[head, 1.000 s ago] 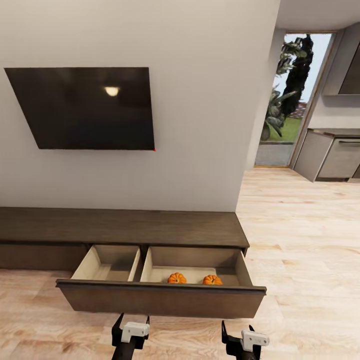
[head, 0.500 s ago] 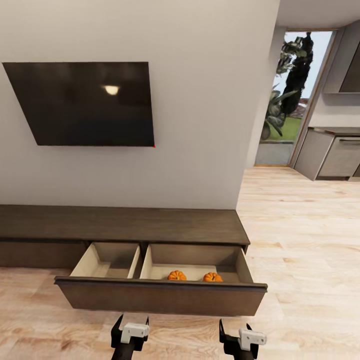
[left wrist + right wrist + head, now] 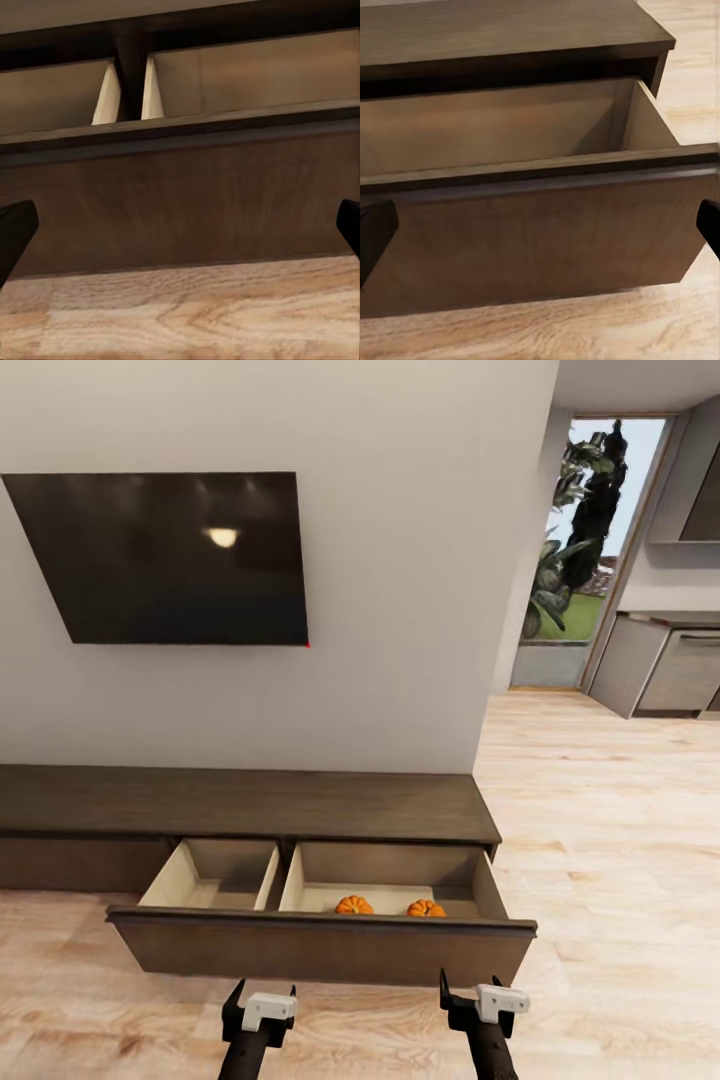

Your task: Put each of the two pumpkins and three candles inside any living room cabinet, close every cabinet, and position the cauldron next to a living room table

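From the head view, the left hand and the right hand hang low over the wood floor, each with its two dark fingers spread apart and nothing between them. Just ahead of both hands stands the dark front panel of the pulled-out drawer of the cabinet, a long low brown unit against the white wall. The drawer has two pale compartments: the one ahead of the left hand looks bare as far as it can be seen, and the one ahead of the right hand holds the two pumpkins, one beside the other, apart and close behind the front panel. A dark television hangs on the wall above the cabinet, and far beyond the right hand a doorway opens onto greenery.

In the left wrist view, the left hand's fingertips sit wide apart at the frame edges, facing the drawer front with the divider between the compartments beyond it.

In the right wrist view, the right hand's fingertips are likewise spread, pointing at the drawer front near its end, with the pale interior visible behind.
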